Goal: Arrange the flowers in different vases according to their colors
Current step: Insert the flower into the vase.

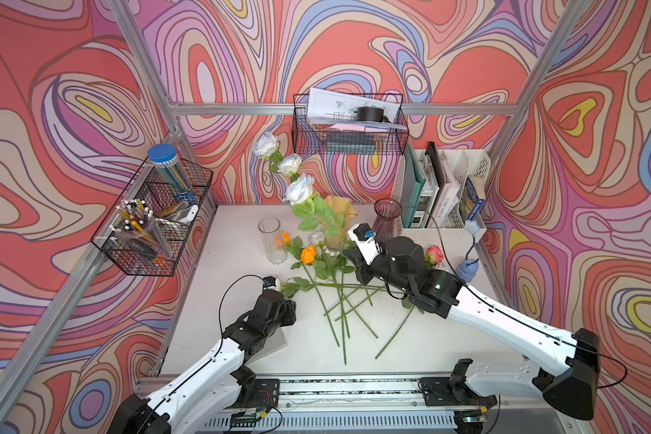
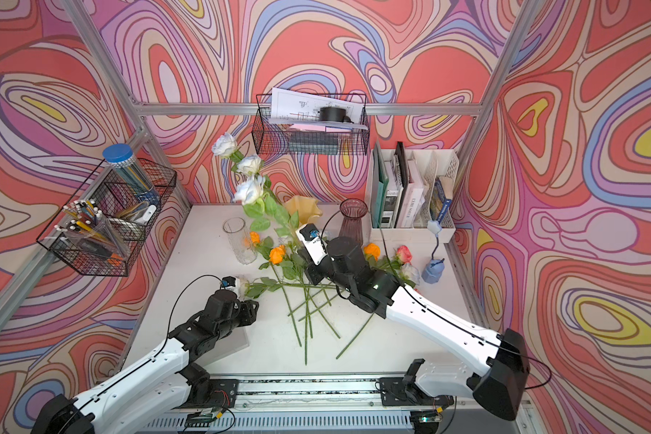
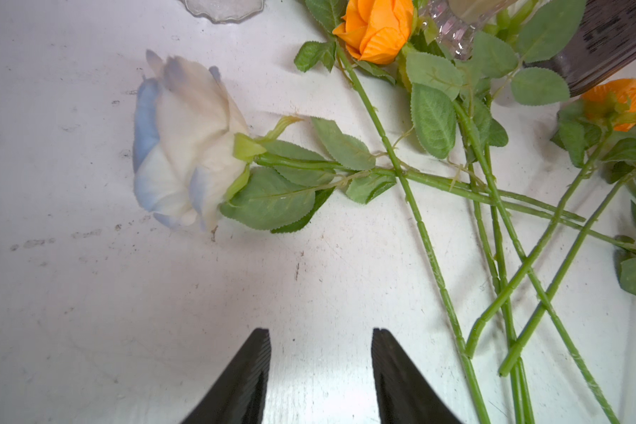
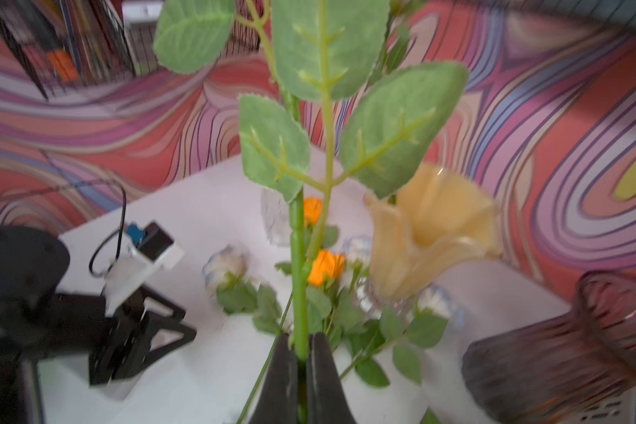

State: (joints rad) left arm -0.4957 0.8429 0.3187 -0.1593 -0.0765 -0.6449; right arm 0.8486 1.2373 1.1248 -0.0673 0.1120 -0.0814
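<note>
**Gripping one green stem [image 4: 297,257] beside the yellow vase [image 4: 434,227]**

My right pincer [image 4: 302,339] is clamped on the green stem, both black fingers pressed against it from either side. The stem stands upright out of the grip, broad leaves spreading above. Just beside it stands the yellow vase with the wavy rim, upright on the white table [image 1: 222,270]. In both top views three white-blue roses [image 1: 299,189] rise on leafy stems above that vase; which head tops my stem I cannot tell. The purple-brown vase [image 1: 387,220] stands near, toward the back, and the clear vase [image 1: 273,240] stands on the yellow one's other side.

My left pincer [image 3: 322,363] hangs over bare table, fingers parted, gripping nothing. Ahead of it a white-blue rose [image 3: 184,147] lies on its side. An orange rose [image 3: 377,29] lies beyond, its stem crossing others, and a pink rose [image 1: 435,254] lies close by my right arm [image 1: 504,315].
</note>
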